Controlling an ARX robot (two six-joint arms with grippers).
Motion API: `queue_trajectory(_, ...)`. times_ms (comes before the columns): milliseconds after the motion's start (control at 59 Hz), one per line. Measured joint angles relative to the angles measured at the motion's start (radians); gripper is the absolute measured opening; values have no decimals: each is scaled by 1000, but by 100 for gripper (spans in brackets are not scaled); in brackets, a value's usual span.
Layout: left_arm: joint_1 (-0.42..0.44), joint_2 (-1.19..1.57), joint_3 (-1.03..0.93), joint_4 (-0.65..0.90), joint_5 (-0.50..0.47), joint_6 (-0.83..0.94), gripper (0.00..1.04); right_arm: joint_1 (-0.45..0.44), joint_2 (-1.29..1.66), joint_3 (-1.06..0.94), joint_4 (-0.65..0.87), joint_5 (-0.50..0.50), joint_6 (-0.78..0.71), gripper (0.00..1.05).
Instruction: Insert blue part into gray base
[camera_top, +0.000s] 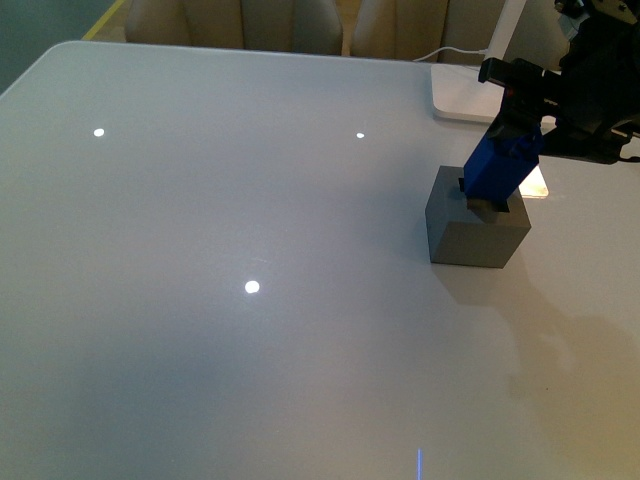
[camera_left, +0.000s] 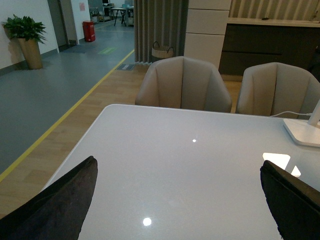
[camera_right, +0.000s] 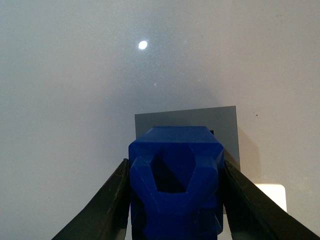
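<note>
In the front view, a matte gray cube base (camera_top: 476, 228) with a square hole in its top stands on the right side of a glossy white table (camera_top: 220, 200). A small deep-blue plastic block (camera_top: 500, 166) leans over it, tilted, its lower end at the hole's opening and its upper end toward the robot's right. The black right gripper (camera_top: 520, 126) clasps the block's upper end. How far the block sits in the hole cannot be told. A white lamp foot (camera_top: 462, 98) lies behind the base near the table's far edge, and a bright patch of light (camera_top: 541, 183) lies on the table just beside the base.

In the left wrist view, the left gripper (camera_left: 177, 167) hangs over bare table with its two dark fingers (camera_left: 55, 205) spread wide, with nothing between them. Two beige upholstered chairs (camera_left: 182, 85) stand at the far edge, and the lamp foot (camera_left: 302, 132) rests on the table near one of them.

In the right wrist view, the right gripper (camera_right: 175, 212) has its black fingers (camera_right: 102, 207) pressed against both sides of the blue block (camera_right: 175, 150). The loop-like opening in the block faces the camera. The gray base (camera_right: 225, 122) shows beyond the block, partly hidden by it.
</note>
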Motion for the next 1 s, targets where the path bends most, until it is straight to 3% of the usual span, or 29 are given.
queue_trajectory(678, 0, 0, 0, 0, 0, 0, 97, -6, 28, -7, -24, 13, -13, 43)
queue_trajectory(1000, 0, 0, 0, 0, 0, 0, 97, -9, 46, -7, -18, 14, -12, 92)
